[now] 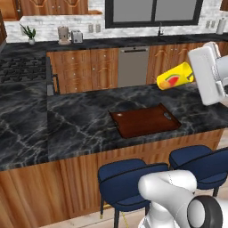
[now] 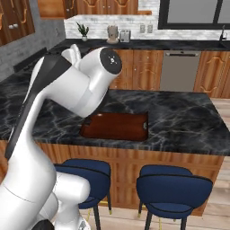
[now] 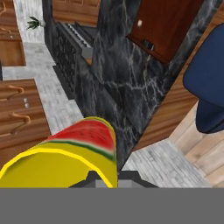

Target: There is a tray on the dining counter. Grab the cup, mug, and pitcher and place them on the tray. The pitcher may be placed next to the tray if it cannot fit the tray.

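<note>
A yellow cup with a watermelon picture hangs on its side in the air, above the right end of the dining counter. My gripper is shut on its rear end, the fingers showing at the bottom of the hand view. In the hand view the cup lies low left, over the gripper. The dark reddish-brown tray lies bare on the counter, below and left of the cup; it also shows as the tray and the tray. A tall pale cylinder on the back counter may be the pitcher. The mug is out of view.
Two blue stools stand under the counter's near edge. My own arm blocks the left of the right base view. A stove top, a plant and a toaster sit along the far counters.
</note>
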Controlling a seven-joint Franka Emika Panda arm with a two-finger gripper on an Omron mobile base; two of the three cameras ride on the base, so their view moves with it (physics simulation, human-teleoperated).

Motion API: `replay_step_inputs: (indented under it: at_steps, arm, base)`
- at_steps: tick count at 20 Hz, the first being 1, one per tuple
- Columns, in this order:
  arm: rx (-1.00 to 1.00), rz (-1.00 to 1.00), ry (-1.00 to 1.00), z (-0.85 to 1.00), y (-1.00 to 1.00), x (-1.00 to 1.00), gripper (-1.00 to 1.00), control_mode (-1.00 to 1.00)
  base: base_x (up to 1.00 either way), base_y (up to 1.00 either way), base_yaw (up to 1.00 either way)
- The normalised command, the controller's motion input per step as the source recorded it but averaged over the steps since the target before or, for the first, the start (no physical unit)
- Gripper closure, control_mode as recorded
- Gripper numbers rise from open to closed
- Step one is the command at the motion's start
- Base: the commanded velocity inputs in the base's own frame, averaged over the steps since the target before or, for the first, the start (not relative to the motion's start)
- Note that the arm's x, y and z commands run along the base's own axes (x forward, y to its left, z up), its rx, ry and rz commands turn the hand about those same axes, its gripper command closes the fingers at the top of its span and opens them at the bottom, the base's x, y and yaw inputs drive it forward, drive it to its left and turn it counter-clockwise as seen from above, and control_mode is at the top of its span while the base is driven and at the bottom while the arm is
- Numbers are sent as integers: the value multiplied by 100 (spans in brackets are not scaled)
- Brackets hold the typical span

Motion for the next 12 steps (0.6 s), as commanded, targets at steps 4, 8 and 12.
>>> replay_step_inputs:
  at_steps: [4,8,12]
  arm:
    - [0,0,0,0,-2,25,100,-100]
    - [0,0,0,0,0,34,100,-100]
    - [0,0,0,0,0,40,100,-100]
  base:
    - [0,0,0]
    - [0,0,0]
    - [0,0,0]
